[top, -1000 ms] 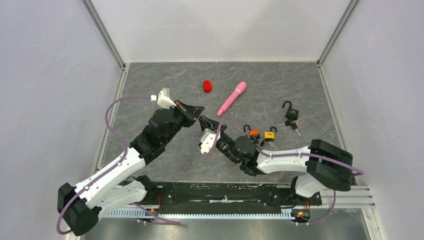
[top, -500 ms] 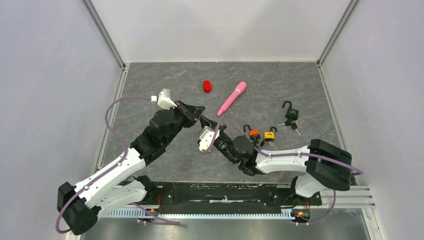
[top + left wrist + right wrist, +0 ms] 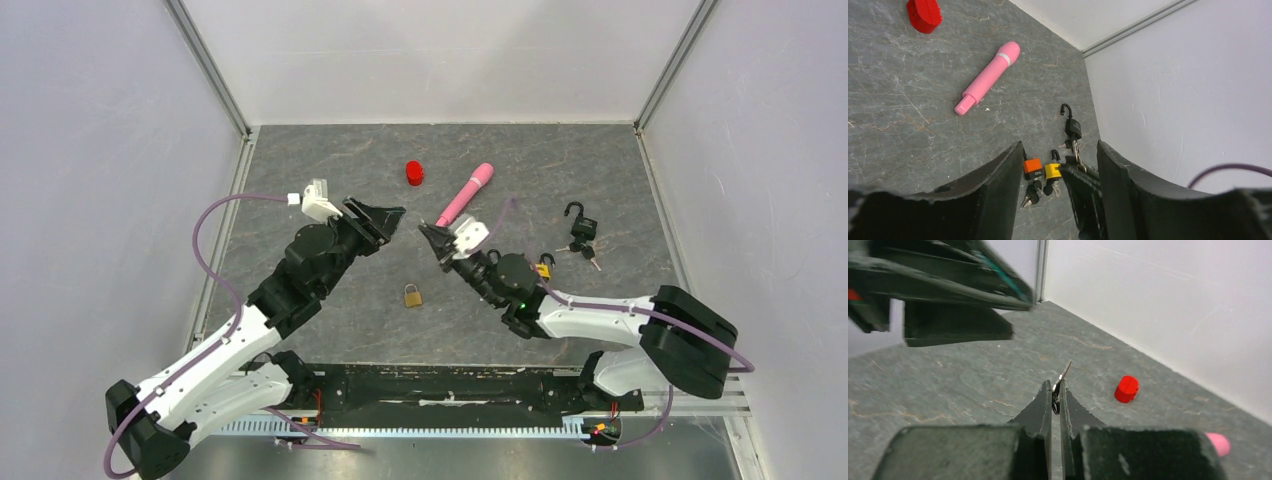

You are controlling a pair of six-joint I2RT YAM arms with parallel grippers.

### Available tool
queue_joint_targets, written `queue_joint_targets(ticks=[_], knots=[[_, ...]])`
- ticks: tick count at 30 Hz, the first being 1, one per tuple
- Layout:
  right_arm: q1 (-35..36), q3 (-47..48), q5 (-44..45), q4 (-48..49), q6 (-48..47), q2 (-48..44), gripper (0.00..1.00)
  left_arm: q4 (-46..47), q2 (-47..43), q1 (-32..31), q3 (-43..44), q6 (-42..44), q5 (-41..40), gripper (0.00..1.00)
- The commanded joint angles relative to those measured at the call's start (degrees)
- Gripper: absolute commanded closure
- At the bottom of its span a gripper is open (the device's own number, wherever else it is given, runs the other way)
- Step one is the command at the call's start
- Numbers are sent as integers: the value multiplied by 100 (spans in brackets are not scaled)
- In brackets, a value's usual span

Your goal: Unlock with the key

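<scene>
1 thin, silvery key between tips of right claw

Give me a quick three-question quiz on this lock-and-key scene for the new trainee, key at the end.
1. True or false: the left gripper is holding the brass padlock.
2. What is pinched in the right gripper? A) a key B) a screwdriver C) nothing
3. Fill in: the shackle of the black padlock is ____ (open or closed).

Key
1. False. The brass padlock lies on the table between the arms, and the left jaws are open and empty.
2. A. The jaws are shut on it, with the blade sticking out past the tips.
3. Open.
</scene>
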Motion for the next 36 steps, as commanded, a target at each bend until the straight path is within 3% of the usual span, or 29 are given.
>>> queue_joint_targets(ticks=[1, 4, 9, 15, 18, 22, 26, 36], knots=[[-656, -437, -1341, 594, 2296, -379, 100, 71, -177, -23, 151, 587, -146, 35], [-1056, -802, -2031, 1086, 3304, -454, 100, 78, -213, -15, 152, 854, 52, 30], [-1754, -1390, -3076, 1948, 4832, -521, 100, -749, -219, -15, 213, 1249, 219, 19], [-2287, -2230, -3637, 3983, 6284, -262, 100, -1488, -235, -15, -24, 1101, 389, 0], [-2362, -2390, -3815, 4469, 6621, -110, 100, -1446, -209, -15, -259, 849, 583, 0], [-2360, -2423, -3927, 4964, 7004, 99, 100, -421, -306, -15, -730, 762, 1378, 3], [-2364, -2335, -3894, 5283, 7236, 226, 100, 1046, -444, -23, -1158, 576, 1899, 9], [-2346, -1711, -3995, 5457, 7673, 445, 100, 2598, 18, -67, -1288, -26, 2347, 27]])
